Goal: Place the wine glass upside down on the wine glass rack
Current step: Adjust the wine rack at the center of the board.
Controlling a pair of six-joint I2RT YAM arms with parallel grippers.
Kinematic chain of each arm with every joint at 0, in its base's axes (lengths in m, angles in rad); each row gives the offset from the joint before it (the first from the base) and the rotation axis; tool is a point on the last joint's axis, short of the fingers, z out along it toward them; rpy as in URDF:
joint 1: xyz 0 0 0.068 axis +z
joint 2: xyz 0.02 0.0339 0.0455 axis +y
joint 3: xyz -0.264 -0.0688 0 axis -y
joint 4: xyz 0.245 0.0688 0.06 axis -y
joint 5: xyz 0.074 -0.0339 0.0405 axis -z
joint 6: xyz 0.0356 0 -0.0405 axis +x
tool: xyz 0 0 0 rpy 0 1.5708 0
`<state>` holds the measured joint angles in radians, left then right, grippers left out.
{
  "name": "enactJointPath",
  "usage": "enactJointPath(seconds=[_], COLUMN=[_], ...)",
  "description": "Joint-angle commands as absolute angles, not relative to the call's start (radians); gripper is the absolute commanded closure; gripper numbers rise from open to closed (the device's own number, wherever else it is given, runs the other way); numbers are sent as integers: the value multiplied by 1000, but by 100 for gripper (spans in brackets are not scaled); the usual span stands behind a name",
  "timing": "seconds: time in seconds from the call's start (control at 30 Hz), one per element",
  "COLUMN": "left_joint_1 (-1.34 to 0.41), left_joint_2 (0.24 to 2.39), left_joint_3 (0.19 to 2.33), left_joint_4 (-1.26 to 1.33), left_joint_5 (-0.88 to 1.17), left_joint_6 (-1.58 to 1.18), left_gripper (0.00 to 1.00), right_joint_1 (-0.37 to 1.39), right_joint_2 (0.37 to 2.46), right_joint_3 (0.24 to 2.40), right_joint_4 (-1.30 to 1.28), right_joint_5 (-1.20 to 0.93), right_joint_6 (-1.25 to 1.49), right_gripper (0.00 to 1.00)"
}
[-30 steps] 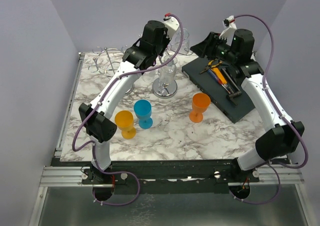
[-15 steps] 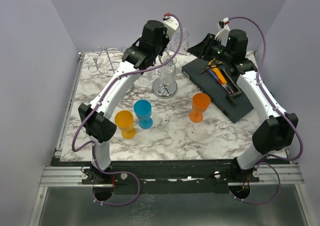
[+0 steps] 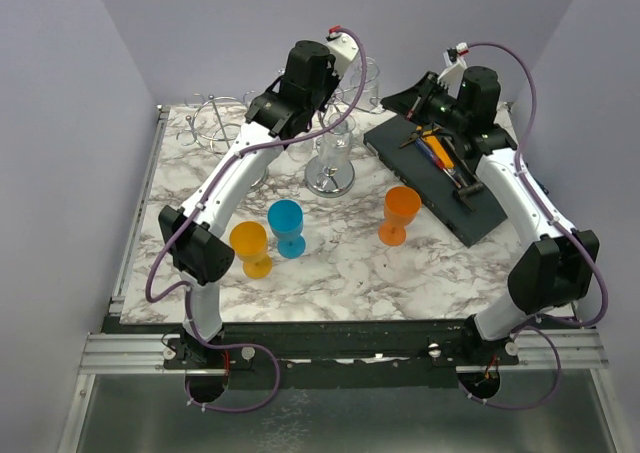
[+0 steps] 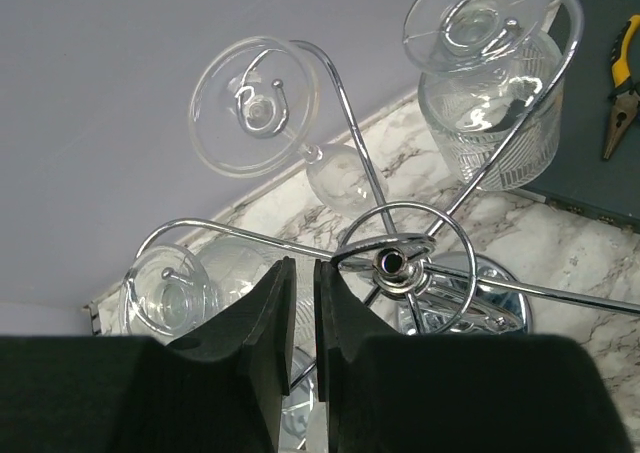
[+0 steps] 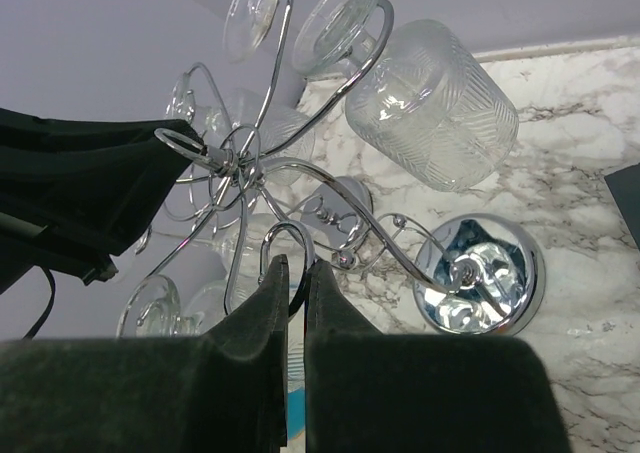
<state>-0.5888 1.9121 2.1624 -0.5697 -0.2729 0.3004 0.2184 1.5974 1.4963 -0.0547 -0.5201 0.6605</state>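
While the right gripper (image 5: 296,269) is clenched at a chrome loop of the wine glass rack (image 5: 238,168), the left gripper (image 4: 304,276) shows only a thin slit between its fingers at a chrome arm beside the rack's hub; whether it pinches that wire cannot be told. Clear glasses hang bowl-down from the curled arms, among them a ribbed wine glass (image 4: 492,123) with its foot caught in a loop. Nearer, on the marble tabletop (image 3: 340,263), stand a yellow goblet (image 3: 248,248), a blue goblet (image 3: 287,225) and an orange goblet (image 3: 400,213). At the right lies a dark tool tray (image 3: 488,218).
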Motion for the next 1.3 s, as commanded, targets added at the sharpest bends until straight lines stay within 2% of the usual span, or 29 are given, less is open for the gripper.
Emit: enactJointPath(seconds=[0.0,0.4,0.77,1.0,1.27], left_joint_1=[-588,-588,-588,-580,-560], left_joint_2=[1956,2062,2048,1899,1881], left_joint_3=[2215,2368,2364,2235,2236], left_joint_4=[-531,-532,-534,-541,-631], left_joint_5=[-268,-279,-270,-237,-23], left_joint_6=[310,343,328,324,306], left_gripper=[81,82,82,74,65], right_joint_1=[230,235,235,235,234], right_joint_2=[1546,1450,1530,1587,1590], right_joint_3=[1430,1307,1407,1468,1467], right_joint_4=[24,87,30,2,2], right_joint_5=[-541,-489,-458,-436,-432], right_joint_6=[653,710,695,667,664], right_gripper=[99,100,100,99,99])
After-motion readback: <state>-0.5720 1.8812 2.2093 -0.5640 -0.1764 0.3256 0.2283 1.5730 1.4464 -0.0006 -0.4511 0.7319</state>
